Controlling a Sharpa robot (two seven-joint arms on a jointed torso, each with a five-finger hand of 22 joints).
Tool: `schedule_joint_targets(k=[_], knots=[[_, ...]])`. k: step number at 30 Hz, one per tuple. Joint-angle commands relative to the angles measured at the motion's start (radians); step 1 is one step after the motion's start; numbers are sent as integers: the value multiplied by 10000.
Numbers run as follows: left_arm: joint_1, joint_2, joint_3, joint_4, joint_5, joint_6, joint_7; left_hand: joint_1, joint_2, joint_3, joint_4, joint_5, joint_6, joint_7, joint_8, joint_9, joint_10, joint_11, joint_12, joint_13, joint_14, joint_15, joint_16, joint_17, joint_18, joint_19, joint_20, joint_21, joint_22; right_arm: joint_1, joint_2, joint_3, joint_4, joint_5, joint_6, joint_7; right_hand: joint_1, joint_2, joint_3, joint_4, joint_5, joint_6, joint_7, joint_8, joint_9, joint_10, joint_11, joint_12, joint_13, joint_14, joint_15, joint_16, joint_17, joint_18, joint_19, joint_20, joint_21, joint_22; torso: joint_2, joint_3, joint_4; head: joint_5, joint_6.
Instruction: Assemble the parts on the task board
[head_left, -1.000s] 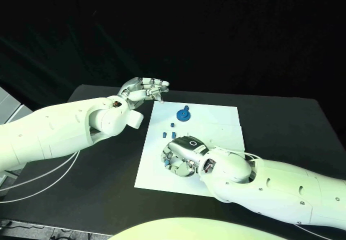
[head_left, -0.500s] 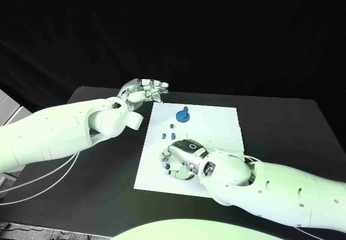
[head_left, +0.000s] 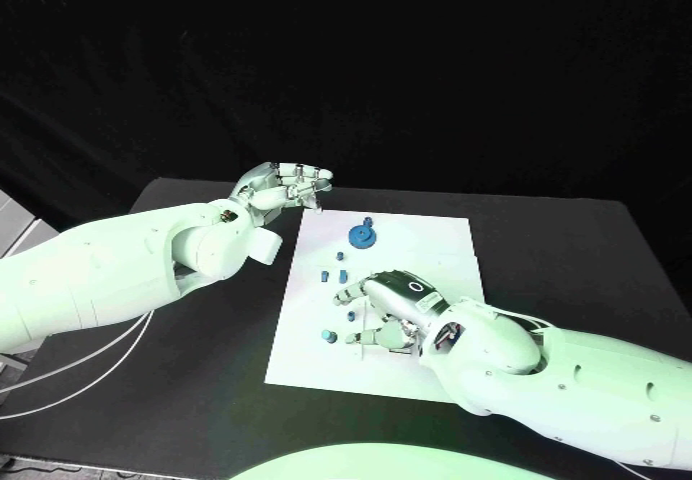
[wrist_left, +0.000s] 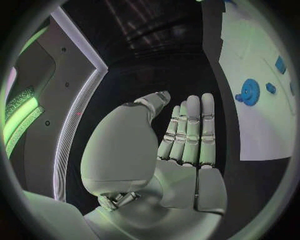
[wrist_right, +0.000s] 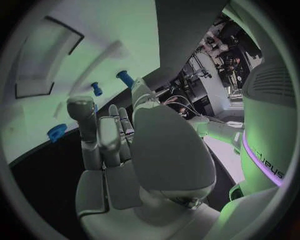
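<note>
Task board (head_left: 433, 235) under right hand (head_left: 387, 310); left hand (head_left: 284, 185) beside its corner.

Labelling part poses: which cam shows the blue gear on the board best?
Head view: the blue gear lies unobstructed at the far end of the task board, seen from above. The left wrist view also shows it, but small and bent near the rim. I cannot pick it out in the right wrist view.

The head camera looks down from above onto the black table (head_left: 577, 250) and the white board (head_left: 418, 250). Each wrist camera sits close behind its own palm, and all three views share the board (wrist_left: 250, 65) (wrist_right: 94, 45).
</note>
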Motion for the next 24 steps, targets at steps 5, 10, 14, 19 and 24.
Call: schedule_joint_targets(k=[5, 10, 14, 19, 24], knots=[[1, -38, -14, 18, 40, 207, 39, -82, -22, -35, 19, -46, -89, -7, -2, 17, -49, -4, 44, -14, 2, 61, -55, 11, 140, 32, 55, -32, -15, 729, -1621, 105, 854, 2870, -388, 810, 44, 295, -66, -57, 204, -69, 20, -15, -32, 659, -122, 603, 80, 178, -104, 145, 340, 37, 262, -98, 547, 184, -8, -12, -36, -482, 130], [-4, -54, -37, 21, 41, 236, 55, -86, -27, -43, 24, -48, -92, -6, -3, 18, -52, -3, 45, -14, 0, 62, -55, 12, 139, 35, 56, -39, -19, 1177, -2718, 118, 1154, 4227, -46, 612, -346, 556, -71, -45, 273, 381, -100, 233, 15, 2414, -377, 1403, 331, 567, -305, 594, 1243, -218, 788, -262, 2283, 861, -33, -14, -103, -827, 168], [-13, -63, -61, 73, 40, 285, 67, -93, -33, -52, 30, -50, -94, -5, -3, 18, -54, -1, 47, -14, -2, 64, -56, 13, 139, 36, 57, -45, -24, 1366, -3676, 53, 1295, 4897, 498, 61, -854, 571, -283, -51, 295, 675, -652, 798, 187, 3823, -1068, 4443, 3069, 845, -914, 1110, 2147, -564, 1275, -968, 4335, 1773, -61, -28, -160, -1219, 162], [-42, -88, -73, 145, 36, 344, 89, -121, -56, -89, 55, -54, -103, -3, -3, 20, -68, 4, 50, -15, -9, 71, -56, 17, 136, 41, 63, -71, -42, 1281, -4393, -35, 1562, 4743, 899, -734, -1523, 788, -661, -66, 354, 527, -628, 1497, 429, 5492, -982, 11607, 11791, 1079, -801, 1671, 3360, -683, 1434, -746, 5308, 2219, -81, 1, -216, -1359, 138], [-82, -102, -78, 214, 27, 407, 113, -148, -86, -135, 83, -54, -120, -3, -7, 22, -91, 8, 53, -16, -18, 78, -56, 22, 135, 46, 70, -107, -66, 1114, -4889, -100, 1822, 4308, 1173, -1540, -2155, 899, -915, -21, 478, 488, -681, 1989, 684, 6177, -1003, 13046, 13700, 1246, -812, 2108, 4423, -800, 1583, -747, 6044, 2491, -109, 4, -233, -1403, 118]])
